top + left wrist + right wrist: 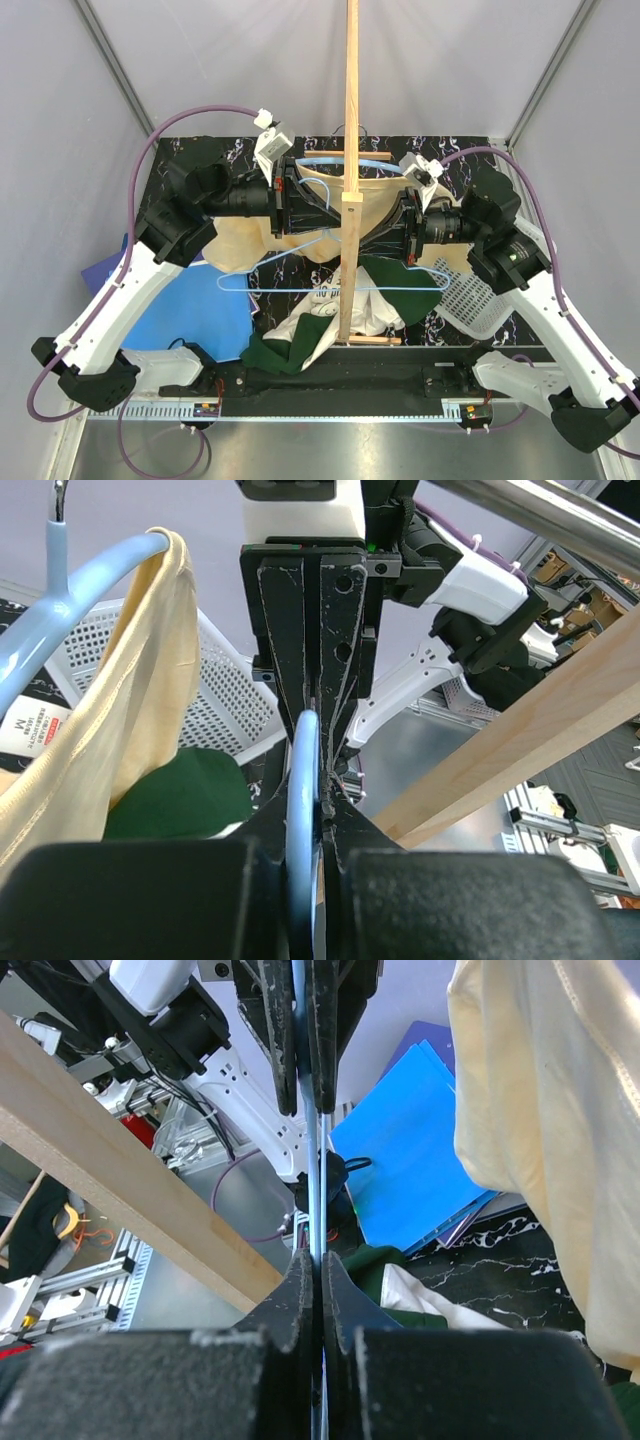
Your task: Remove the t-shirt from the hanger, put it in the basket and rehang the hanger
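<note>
Your left tool [297,205] and right tool [405,225] met nose to nose above the black marbled surface [230,150], just beside the upright wooden post [351,120]. Each was pressed together on the same thin bar of the pale-blue hanger [303,770]. From the left wrist, that bar ran straight out of your left tool's closed tips and up into the right tool's fingers [285,650] opposite, with no gap showing on either side of the plastic. The right wrist gave the mirror view, the blue line pinched at the near tips and again in the left tool's fingers [283,1030] facing them.

The cream t-shirt [540,1110] was still on another, thicker hanger. Its fabric was draped over the curved shoulder below the metal hook [58,498], and it hung in loose folds between your two arms. Part of it spilled out to the left beneath the left arm.

Below lay a heap of clothes – a dark green garment [400,275] among them – with the held pale-blue hanger [235,283] in the air above it. A bright blue sheet [215,310] lay at the left of the surface and a white perforated basket [470,300] at the right.
</note>
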You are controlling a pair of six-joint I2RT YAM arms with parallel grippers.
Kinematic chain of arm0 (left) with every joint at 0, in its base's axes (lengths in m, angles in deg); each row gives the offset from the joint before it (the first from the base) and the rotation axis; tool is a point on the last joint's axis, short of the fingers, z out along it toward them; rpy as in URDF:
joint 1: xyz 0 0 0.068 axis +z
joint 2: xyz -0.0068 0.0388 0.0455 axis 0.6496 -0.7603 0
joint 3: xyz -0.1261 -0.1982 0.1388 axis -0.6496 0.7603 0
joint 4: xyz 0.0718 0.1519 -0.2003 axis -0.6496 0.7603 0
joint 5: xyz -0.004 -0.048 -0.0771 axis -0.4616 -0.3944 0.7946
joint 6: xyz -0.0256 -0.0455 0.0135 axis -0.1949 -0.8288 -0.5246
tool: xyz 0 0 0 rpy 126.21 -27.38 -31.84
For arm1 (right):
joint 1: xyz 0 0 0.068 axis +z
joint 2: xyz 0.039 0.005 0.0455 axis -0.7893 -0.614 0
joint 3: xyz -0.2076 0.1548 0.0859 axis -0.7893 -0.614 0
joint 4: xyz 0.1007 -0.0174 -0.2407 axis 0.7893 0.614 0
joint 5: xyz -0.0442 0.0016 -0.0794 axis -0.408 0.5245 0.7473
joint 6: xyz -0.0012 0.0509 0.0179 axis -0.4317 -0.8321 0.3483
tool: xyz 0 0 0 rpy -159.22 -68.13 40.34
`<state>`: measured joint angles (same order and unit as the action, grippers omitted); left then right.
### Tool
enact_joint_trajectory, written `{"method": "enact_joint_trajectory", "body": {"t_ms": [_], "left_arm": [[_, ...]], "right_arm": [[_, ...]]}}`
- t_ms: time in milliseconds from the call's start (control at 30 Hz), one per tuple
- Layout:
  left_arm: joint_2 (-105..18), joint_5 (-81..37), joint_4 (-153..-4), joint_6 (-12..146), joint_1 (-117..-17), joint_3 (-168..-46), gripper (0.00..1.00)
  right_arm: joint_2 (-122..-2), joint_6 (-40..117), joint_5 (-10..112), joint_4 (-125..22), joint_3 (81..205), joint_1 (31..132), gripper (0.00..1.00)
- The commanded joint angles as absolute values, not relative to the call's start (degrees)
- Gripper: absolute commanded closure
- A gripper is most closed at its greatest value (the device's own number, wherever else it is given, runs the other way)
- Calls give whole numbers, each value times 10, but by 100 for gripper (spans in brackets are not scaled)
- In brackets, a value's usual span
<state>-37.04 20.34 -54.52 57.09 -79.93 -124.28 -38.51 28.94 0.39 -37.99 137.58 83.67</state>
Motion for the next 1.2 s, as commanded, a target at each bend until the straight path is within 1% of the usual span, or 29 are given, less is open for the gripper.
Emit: {"method": "enact_joint_trajectory", "body": {"t_ms": [0,67,167,200,267,300,467,500,567,600,667,800,900,1033,1167], "left_arm": [[-364,202,-585,544,-802,-1260,100],[-361,201,-585,544,-801,-1256,99],[-354,200,-585,546,-801,-1249,75],[-352,200,-584,549,-801,-1247,61],[-341,199,-585,553,-800,-1239,52],[-339,197,-585,555,-800,-1236,42],[-318,173,-552,583,-792,-1232,26],[-310,167,-532,590,-788,-1233,15],[-300,136,-505,611,-785,-1233,4],[-295,128,-480,616,-782,-1234,1],[-277,103,-453,619,-778,-1228,1],[-243,49,-424,616,-775,-1213,1],[-219,25,-420,607,-775,-1206,1],[-214,16,-415,602,-774,-1217,1],[-225,17,-405,602,-774,-1239,1]], "right_arm": [[-369,283,27,-427,1358,846,100],[-359,287,41,-431,1350,846,100],[-343,303,63,-428,1343,846,100],[-339,312,68,-426,1342,846,100],[-333,321,76,-416,1341,846,100],[-333,327,76,-412,1345,846,100],[-328,332,98,-389,1348,846,100],[-321,334,101,-388,1345,846,100],[-313,339,115,-373,1344,846,100],[-303,343,121,-366,1342,846,100],[-291,343,142,-349,1341,846,100],[-223,339,175,-348,1317,846,100],[-185,335,229,-342,1305,846,100],[-157,322,275,-339,1293,846,100],[-132,319,296,-343,1290,846,100]]}}
